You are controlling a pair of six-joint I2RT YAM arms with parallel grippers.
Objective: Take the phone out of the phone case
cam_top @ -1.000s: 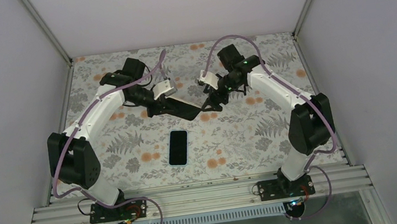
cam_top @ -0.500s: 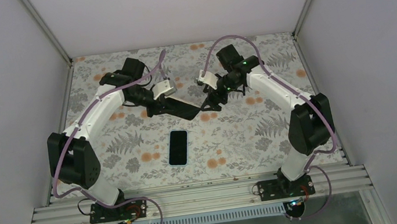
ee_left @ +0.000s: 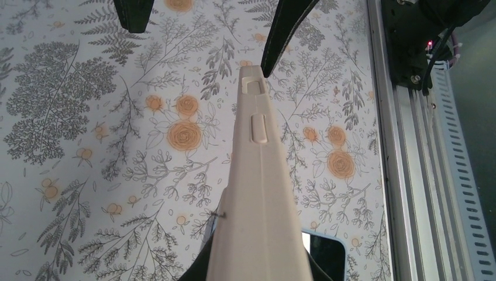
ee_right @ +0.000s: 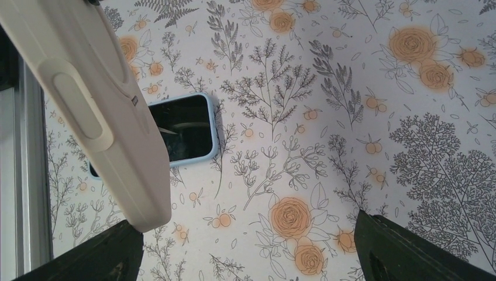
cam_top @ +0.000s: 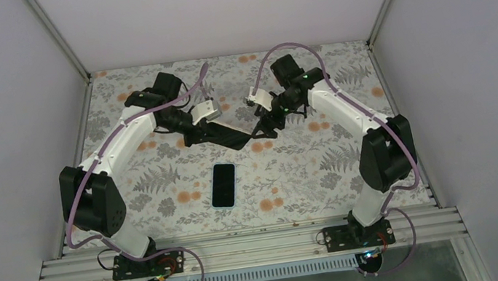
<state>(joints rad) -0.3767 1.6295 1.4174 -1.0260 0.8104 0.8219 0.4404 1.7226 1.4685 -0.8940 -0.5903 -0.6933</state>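
The right arm has edged slightly left. The left gripper [cam_top: 205, 132], stretched over mid-table, pinches the phone case [cam_top: 233, 140] aloft; the right gripper [cam_top: 263, 127] meets its far end, fingers spread. Only the wrist views show its cream side buttons; the phone [cam_top: 223, 185] lies flat on the table [cam_top: 294, 171], in a light blue case

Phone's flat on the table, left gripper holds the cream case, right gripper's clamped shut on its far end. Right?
No: the right gripper is open, fingers spread wide, as the right wrist view shows. The phone does lie flat on the table and the left gripper holds the cream case.
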